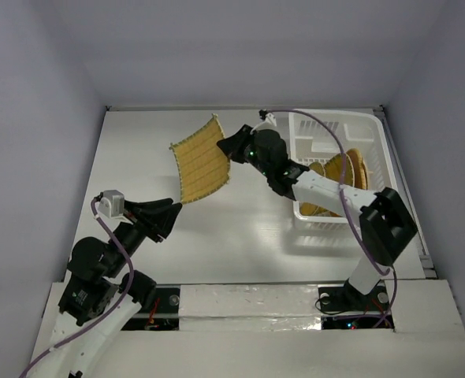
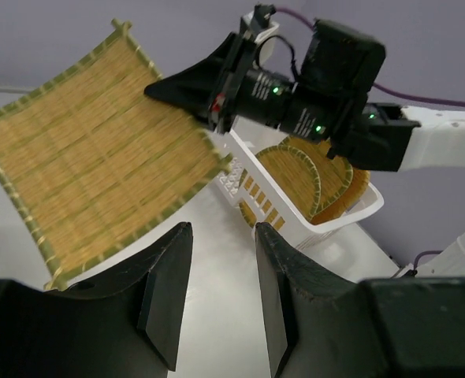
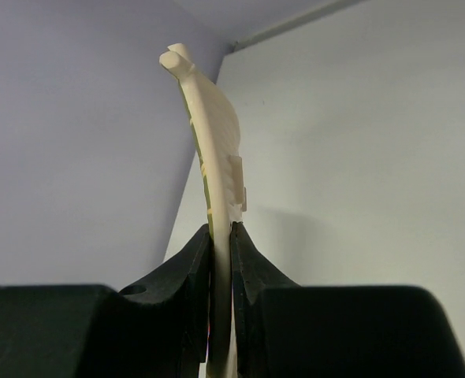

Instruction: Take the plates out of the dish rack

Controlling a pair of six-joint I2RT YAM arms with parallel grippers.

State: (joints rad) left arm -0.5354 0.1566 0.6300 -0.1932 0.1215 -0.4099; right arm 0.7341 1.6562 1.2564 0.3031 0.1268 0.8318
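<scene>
My right gripper (image 1: 229, 150) is shut on the edge of a square woven plate (image 1: 200, 159) and holds it in the air left of the dish rack (image 1: 374, 130). The plate shows flat in the left wrist view (image 2: 91, 157) and edge-on between the jaws in the right wrist view (image 3: 213, 157). The white rack also shows in the left wrist view (image 2: 358, 213) and holds several more woven plates (image 1: 344, 169) standing on edge. My left gripper (image 1: 172, 214) is open and empty, just below the held plate's lower corner.
The white table (image 1: 240, 236) has walls on three sides. The right arm (image 1: 311, 185) reaches across the rack's near-left side. A purple cable (image 1: 339, 153) loops over the rack.
</scene>
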